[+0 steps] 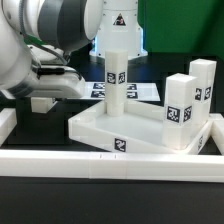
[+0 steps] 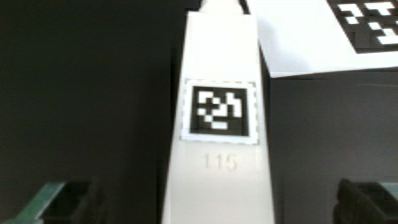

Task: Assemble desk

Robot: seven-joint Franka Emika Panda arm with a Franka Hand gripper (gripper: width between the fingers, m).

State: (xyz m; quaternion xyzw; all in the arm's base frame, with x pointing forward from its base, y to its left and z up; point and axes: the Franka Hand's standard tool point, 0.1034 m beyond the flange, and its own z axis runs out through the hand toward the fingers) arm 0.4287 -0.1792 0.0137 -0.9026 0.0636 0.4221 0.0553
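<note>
A: How's the claw (image 2: 217,200)?
B: Wide open, holding nothing. Its fingers (image 2: 50,200) stand clear on either side of a leg (image 2: 217,120) with a tag.
A: And the desk?
B: The panel (image 1: 135,135) lies on the black table (image 1: 100,200), one leg (image 1: 116,88) upright in its corner. Two more legs (image 1: 180,108) stand at the exterior view's right. The marker board (image 1: 140,92) lies behind.

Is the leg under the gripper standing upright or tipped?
Tipped. The leg lies flat on the table in the exterior view. The gripper's fingers sit clear either side, open.
</note>
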